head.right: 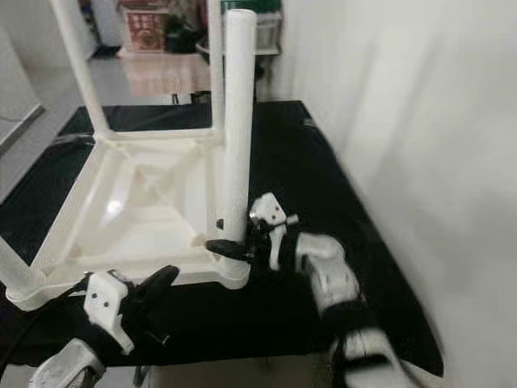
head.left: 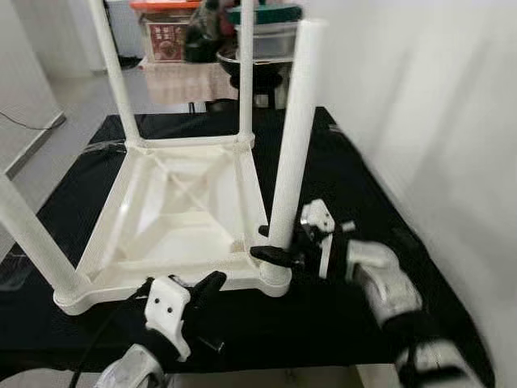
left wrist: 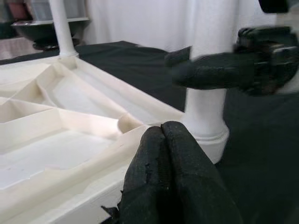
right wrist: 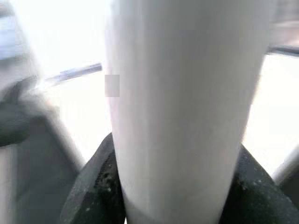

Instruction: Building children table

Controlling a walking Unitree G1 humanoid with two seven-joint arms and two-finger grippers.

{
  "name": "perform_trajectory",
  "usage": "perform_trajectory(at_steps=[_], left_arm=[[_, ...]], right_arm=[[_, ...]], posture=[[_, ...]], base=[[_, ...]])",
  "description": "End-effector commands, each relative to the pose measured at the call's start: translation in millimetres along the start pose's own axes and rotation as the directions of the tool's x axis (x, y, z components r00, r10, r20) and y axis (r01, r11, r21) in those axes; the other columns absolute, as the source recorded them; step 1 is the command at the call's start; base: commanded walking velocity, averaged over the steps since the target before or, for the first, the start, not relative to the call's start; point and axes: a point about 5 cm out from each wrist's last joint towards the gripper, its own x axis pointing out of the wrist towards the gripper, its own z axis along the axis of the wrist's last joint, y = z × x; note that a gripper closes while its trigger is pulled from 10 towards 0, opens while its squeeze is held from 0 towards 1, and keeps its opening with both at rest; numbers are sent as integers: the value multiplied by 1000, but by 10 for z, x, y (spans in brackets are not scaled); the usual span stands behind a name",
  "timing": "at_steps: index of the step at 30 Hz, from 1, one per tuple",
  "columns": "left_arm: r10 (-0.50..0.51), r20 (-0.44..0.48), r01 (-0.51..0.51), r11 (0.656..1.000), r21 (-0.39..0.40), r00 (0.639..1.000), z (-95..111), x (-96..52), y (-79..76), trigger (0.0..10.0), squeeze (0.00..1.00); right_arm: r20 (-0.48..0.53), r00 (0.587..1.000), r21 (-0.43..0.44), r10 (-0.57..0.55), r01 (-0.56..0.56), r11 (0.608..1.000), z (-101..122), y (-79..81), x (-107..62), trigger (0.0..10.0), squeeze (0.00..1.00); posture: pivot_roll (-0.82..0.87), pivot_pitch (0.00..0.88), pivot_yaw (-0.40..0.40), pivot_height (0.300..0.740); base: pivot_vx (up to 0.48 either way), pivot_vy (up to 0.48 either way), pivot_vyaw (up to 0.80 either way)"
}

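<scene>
Between the fingers of our right gripper (head.left: 279, 256), clamped low on it, stands the white round plastic leg (head.left: 292, 129), its long axis vertical, free end up, foot in the near corner socket of the upturned white plastic tabletop (head.left: 174, 214). We risk cocking it in the socket if we push sideways; our left gripper (left wrist: 174, 177), fingers pressed together on nothing, sits against the near rim just beside that socket.

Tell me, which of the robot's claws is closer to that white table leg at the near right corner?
Right. The right gripper is clamped around the leg near its base; the left gripper rests shut against the tabletop frame beside it.
</scene>
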Motion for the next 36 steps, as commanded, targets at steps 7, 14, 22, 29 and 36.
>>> perform_trajectory(at_steps=[7,14,22,29,36], left_arm=[[-49,-39,48,999,-10,998,-31,-43,-13,10000,0],[-30,-31,30,1000,-9,999,-35,-25,-5,10000,0],[-24,-17,24,1000,-20,1000,-37,33,-59,10000,0],[-21,-18,21,1000,-13,1000,-37,29,-24,10000,0],[-12,-13,12,1000,-6,1000,-25,37,-24,10000,0]], right_arm=[[-159,962,80,-221,236,969,-350,586,227,4157,0],[-104,983,78,-149,157,985,-151,542,353,10000,514],[93,960,99,265,-273,957,205,622,370,10000,1000],[-54,883,-8,467,-468,884,290,144,301,10000,0],[-82,883,42,461,-460,887,381,-90,357,0,0]], posture=[[26,0,13,740],[38,0,2,740],[51,0,-7,740],[63,0,-16,740],[76,0,-15,740]], base=[[0,0,0],[0,0,0],[0,0,0],[0,0,0],[0,0,0]])
